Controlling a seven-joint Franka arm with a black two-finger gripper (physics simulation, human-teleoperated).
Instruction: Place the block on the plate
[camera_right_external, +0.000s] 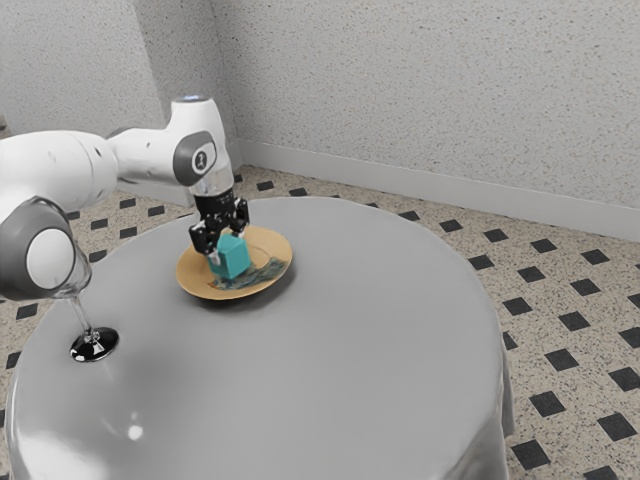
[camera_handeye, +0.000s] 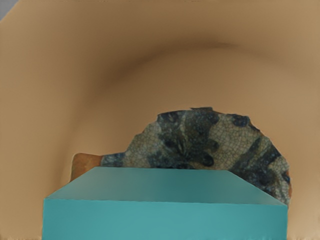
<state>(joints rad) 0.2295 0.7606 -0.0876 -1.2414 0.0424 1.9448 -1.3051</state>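
Teal block (camera_right_external: 230, 260), probably light and rigid: I'd pinch opposite sides (I can't tell if the end effector (camera_right_external: 227, 244) grasps it).

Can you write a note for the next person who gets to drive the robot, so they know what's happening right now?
Gripper: the gripper is low over the plate, right at the block. I can't tell if it is gripping.
Things: the teal block is over the plate; I can't tell if it rests there. A stemmed glass stands on the table.
Done: block brought to the plate.
Left: probably make sure it sits flat, let go if needed, then lift away gently.
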